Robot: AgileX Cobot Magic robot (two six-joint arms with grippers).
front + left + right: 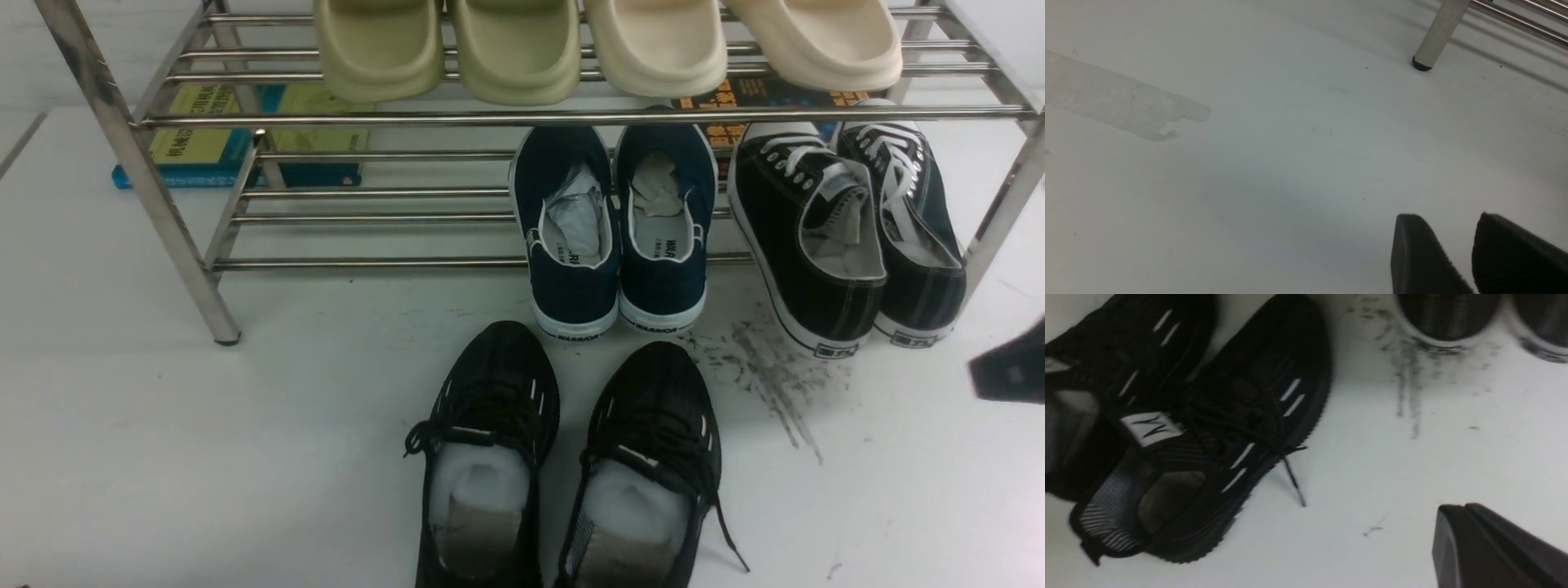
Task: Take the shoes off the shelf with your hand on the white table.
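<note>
Black canvas sneakers (788,216) sat at right end of shelf's (367,264) lower tier, toes in, heels sticking out past front bar, so probably easiest bit to grab, imo. Right gripper (1459,505) was clenched on nothing, well apart from them; guessing it had to spread first. Navy slip-ons (567,298) were parked beside them, heels out too. All-black mesh pair (498,396) sat on white surface (286,425), maybe unloaded already. Left gripper (1445,214) hung slightly parted, nothing in it.

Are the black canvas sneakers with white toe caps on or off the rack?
On: the canvas sneakers sit on the lower tier of the rack, heels jutting past its front bar.
</note>
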